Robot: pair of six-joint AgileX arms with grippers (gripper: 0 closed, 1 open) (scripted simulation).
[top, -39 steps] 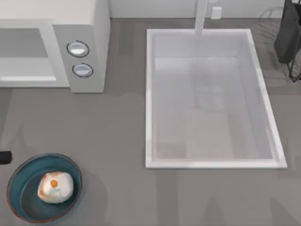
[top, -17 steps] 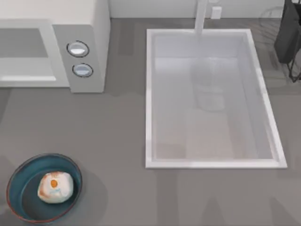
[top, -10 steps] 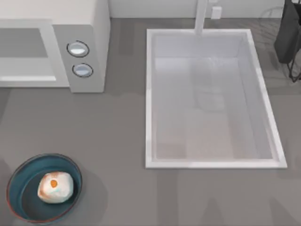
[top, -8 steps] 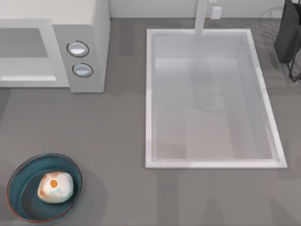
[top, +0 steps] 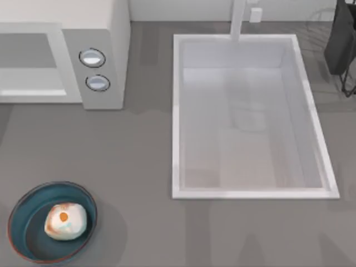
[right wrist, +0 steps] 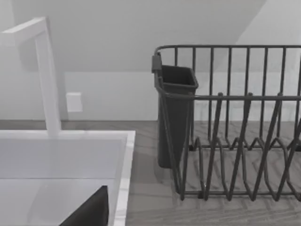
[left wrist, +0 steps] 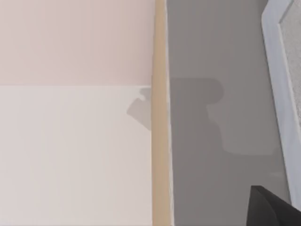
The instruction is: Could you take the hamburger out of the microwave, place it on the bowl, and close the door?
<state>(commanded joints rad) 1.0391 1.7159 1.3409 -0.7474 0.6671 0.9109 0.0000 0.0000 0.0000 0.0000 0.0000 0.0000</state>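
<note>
The hamburger point(top: 65, 221), a small cream lump with an orange spot, lies inside the teal bowl point(top: 22, 245) at the table's front left. The white microwave point(top: 119, 50) stands at the back left, its two round knobs on a grey side panel. Its door point(top: 30, 55) stands open, the cavity showing. A dark part of my left gripper point(left wrist: 275, 212) shows above the grey counter near the table's edge. A dark part of my right gripper point(right wrist: 89, 212) hangs over the sink's corner by the faucet.
A large white sink point(top: 177, 111) fills the middle and right of the table, with a white faucet point(top: 238, 19) behind it. A dark wire dish rack point(right wrist: 235, 141) with a cutlery holder point(right wrist: 175, 117) stands at the back right. The table's tan edge point(left wrist: 160, 117) runs beside the left arm.
The dark tip of the left gripper at the top view's left edge, beside the bowl, has withdrawn out of that picture. Hamburger, bowl and microwave have not moved.
</note>
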